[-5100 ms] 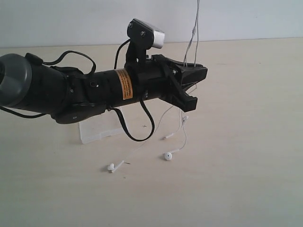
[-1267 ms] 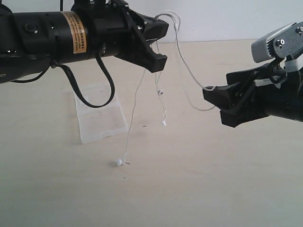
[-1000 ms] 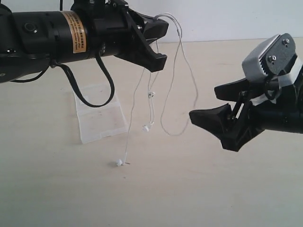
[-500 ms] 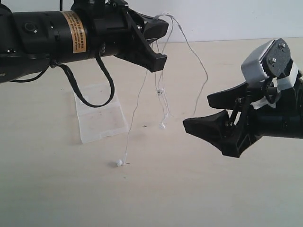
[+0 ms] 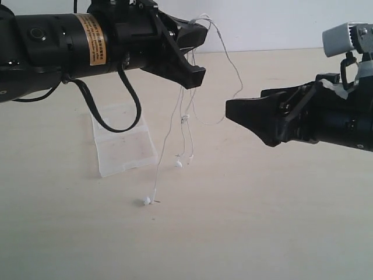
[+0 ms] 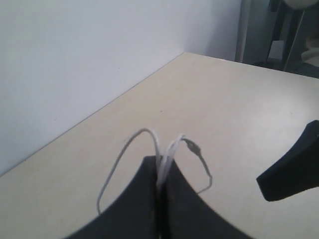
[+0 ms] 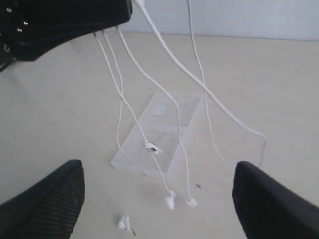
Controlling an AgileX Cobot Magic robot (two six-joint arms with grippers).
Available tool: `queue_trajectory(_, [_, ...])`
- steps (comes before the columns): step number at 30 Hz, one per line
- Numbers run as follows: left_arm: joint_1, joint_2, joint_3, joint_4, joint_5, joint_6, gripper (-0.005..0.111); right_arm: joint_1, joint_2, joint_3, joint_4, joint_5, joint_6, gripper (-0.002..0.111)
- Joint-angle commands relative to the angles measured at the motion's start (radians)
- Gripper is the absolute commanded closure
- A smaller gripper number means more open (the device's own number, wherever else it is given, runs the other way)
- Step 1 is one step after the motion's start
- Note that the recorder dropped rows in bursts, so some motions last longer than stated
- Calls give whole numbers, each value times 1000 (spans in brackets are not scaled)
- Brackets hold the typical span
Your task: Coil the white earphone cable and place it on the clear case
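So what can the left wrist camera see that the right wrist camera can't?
Only the left wrist view: the left fingers squeezed shut on the white earphone cable, seen right at the pinch, with the cable looping over their tips.
Only the right wrist view: the clear case lying on the table, two earbuds at the cable's ends, and both right fingers spread wide apart.
Both: the cable, the table and the pale wall behind it.

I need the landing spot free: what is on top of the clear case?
Nothing lies on the clear case; the white earphone cable hangs beside it from the left gripper. A black arm cable hides part.
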Motion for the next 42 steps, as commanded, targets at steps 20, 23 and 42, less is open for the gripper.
queue_trajectory(20, [2,56,4,-41,-300,-23,107,-3,1,6,51,-159,-141,15])
queue_trajectory(23, [2,86,4,-46,-328,-25,107,-3,1,6,40,-157,-112,15])
queue_trajectory(42, [51,97,4,-31,-358,-74,107,-3,-150,6,49,82,-223,14])
